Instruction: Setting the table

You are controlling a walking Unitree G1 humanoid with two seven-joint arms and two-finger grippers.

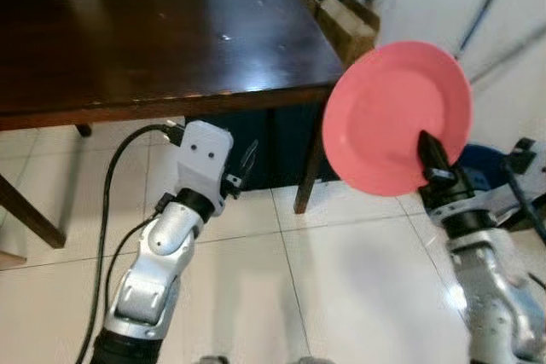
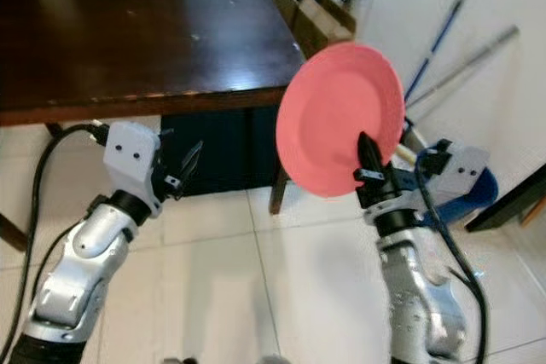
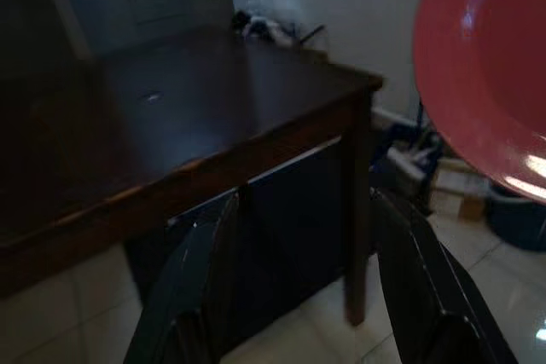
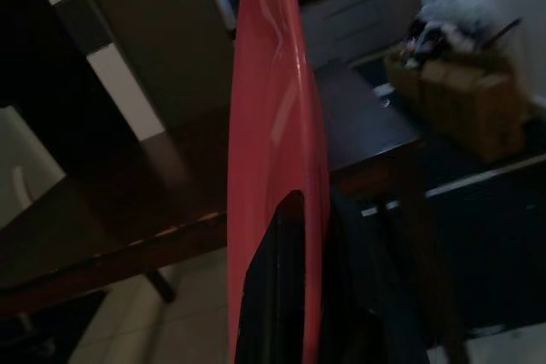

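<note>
Floor tiles (image 1: 341, 279), pale and glossy, spread under everything, and on them stands the dark wooden bench (image 1: 153, 40), its top bare and shining where the light hits. Off its far right corner a cardboard box (image 1: 341, 14) stuffed with clutter leans by the white wall, and a couple of long poles (image 2: 444, 36) are propped against that wall.

Out past the bench's near right corner, held up in the air and not over the bench top, is the pink plate (image 1: 397, 117). It stands nearly on edge, its hollow face turned toward the robot. The right pincer (image 1: 431, 159) comes up from below and is pressed together on the plate's lower rim; one black finger lies against the face, and in the right wrist view the plate (image 4: 277, 168) runs edge-on between the two fingers (image 4: 273, 287).

Low down behind that arm sits something blue (image 2: 478, 189), round, on the floor by the wall.

The left pincer (image 2: 183, 168) hovers below the bench's front edge, well apart from the plate, its fingers (image 3: 192, 287) spread and gripping nothing. A black cable (image 1: 111, 185) loops back from its wrist.
</note>
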